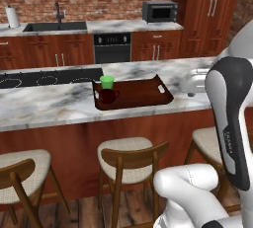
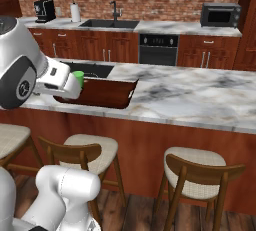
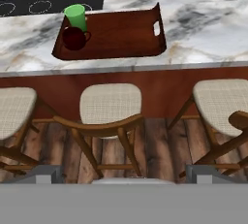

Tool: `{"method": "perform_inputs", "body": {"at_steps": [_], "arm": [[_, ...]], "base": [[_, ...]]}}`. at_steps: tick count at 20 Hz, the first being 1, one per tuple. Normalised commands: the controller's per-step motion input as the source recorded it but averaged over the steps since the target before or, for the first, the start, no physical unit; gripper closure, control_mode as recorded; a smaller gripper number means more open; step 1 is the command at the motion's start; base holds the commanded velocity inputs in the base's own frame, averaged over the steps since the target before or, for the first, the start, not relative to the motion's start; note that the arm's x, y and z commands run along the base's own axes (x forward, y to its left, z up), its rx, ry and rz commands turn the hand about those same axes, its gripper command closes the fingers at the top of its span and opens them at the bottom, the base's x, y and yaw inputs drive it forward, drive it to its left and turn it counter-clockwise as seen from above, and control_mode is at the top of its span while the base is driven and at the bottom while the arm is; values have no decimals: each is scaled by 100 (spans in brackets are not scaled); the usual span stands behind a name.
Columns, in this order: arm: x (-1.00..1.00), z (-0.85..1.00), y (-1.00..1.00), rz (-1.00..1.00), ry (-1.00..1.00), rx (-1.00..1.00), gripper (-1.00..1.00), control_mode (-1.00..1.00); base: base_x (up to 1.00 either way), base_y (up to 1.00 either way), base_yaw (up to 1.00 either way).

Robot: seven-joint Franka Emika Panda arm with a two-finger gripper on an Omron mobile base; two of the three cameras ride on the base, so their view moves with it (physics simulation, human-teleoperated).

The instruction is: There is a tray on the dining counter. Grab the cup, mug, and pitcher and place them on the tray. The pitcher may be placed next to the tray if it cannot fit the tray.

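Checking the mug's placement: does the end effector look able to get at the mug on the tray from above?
Probably yes. The mug stands on the tray with open space above it; only the cup stands close behind, leaving little room on that side.

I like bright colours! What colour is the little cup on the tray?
The cup is bright green, clearest in the hand view.
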Motion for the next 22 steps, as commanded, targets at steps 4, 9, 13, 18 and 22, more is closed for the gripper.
{"method": "perform_inputs", "body": {"at_steps": [4, 9, 13, 18, 22], "arm": [[0, -13, 6, 5, 0, -14, -100, -100], [0, -15, 12, 5, 0, -17, -100, -100], [-1, -2, 0, 0, 0, 2, -100, -100], [-1, -6, 0, 0, 0, 9, -100, -100], [0, -3, 0, 0, 0, 8, -100, -100]], "base": [[0, 0, 0], [0, 0, 0], [0, 0, 0], [0, 0, 0], [0, 0, 0]]}}
